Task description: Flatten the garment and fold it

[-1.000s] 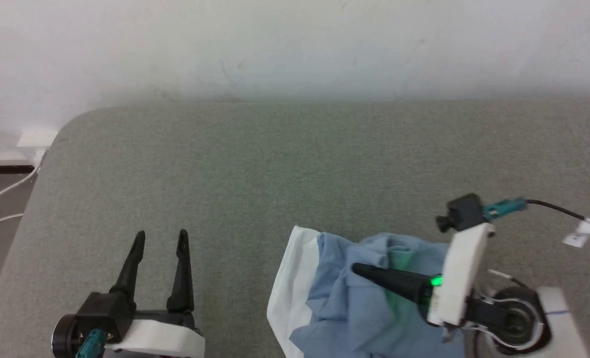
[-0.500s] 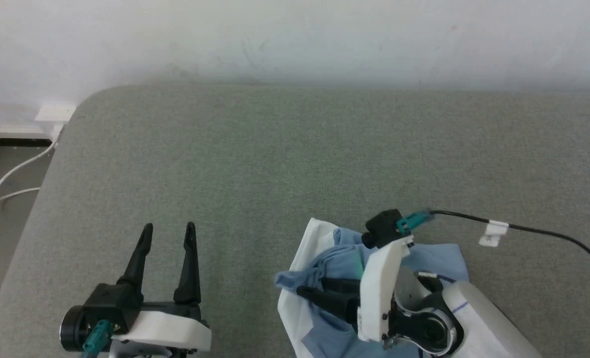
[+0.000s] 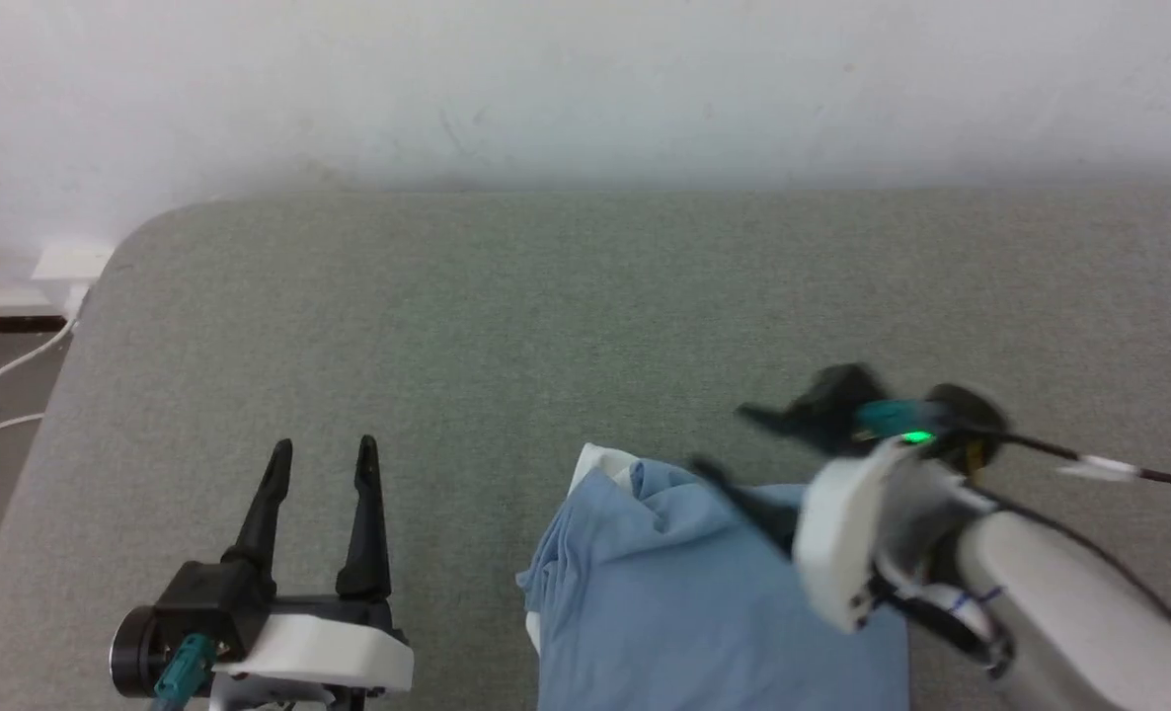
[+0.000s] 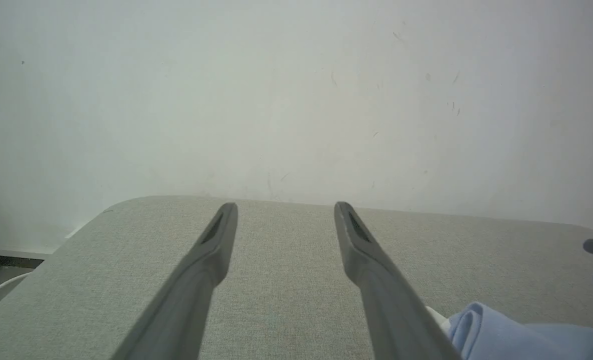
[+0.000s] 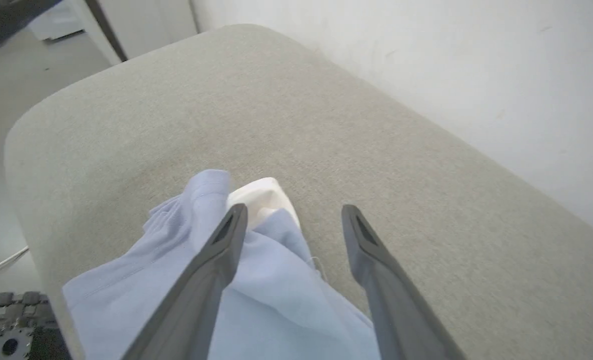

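A: What is on the left?
B: The left gripper [image 3: 323, 446], fingers spread wide, empty, above the grey table [image 3: 546, 296].
A: Where is the blue shirt [image 3: 664, 602]?
B: Right of that, crumpled on the table's near side. The right gripper [image 3: 722, 437] hangs over it, fingers apart, holding nothing.

The garment [image 3: 684, 602] is plain light blue, with a white patch [image 3: 597, 460] at its far edge. The surface [image 3: 507, 326] is muted grey-green with a fine speckled weave. The wall [image 3: 585, 89] is off-white and faintly scuffed. The left gripper [image 3: 321, 449] has black fingers [image 3: 363, 523], a white housing [image 3: 319, 652] and a teal plug [image 3: 176, 679]. The right gripper [image 3: 722, 437] has dark fingers, a green light [image 3: 916, 436] and a black cable [image 3: 1168, 479].
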### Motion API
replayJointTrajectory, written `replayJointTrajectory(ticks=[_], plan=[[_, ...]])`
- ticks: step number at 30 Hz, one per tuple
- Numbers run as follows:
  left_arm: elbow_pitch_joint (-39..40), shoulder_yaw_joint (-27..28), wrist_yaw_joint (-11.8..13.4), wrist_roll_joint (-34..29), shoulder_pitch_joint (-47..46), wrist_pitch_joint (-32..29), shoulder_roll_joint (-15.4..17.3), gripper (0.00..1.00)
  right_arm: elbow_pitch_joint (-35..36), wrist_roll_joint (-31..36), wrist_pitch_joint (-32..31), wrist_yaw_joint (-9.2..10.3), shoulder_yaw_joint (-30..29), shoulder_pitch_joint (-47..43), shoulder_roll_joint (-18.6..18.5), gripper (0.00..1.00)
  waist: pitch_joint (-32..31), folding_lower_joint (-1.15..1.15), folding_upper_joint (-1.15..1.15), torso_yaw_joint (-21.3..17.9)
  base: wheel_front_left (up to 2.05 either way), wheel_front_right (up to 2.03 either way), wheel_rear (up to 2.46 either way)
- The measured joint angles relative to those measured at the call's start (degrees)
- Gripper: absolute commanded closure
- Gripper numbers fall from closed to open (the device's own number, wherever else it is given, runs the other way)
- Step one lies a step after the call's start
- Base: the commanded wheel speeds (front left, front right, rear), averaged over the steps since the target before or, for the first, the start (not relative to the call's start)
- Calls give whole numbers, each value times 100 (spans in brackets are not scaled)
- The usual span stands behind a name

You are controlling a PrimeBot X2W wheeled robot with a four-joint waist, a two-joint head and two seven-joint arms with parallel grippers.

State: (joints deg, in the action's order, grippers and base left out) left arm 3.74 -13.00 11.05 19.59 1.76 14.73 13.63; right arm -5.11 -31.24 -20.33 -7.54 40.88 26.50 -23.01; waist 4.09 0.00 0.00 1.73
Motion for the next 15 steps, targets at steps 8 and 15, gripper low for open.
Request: replayJointTrajectory(ticks=[8,15], plan=[[147,221,-41,-121,31,0,-114,0,397,978,1048,0,-2510,-1436,70,0,-32,0,0,-253,0,0,0],[56,389,-100,-148,165,0,-189,0,1225,1169,2153,0,-3951,-2485,608,0,-113,0,0,-412,0,0,0]])
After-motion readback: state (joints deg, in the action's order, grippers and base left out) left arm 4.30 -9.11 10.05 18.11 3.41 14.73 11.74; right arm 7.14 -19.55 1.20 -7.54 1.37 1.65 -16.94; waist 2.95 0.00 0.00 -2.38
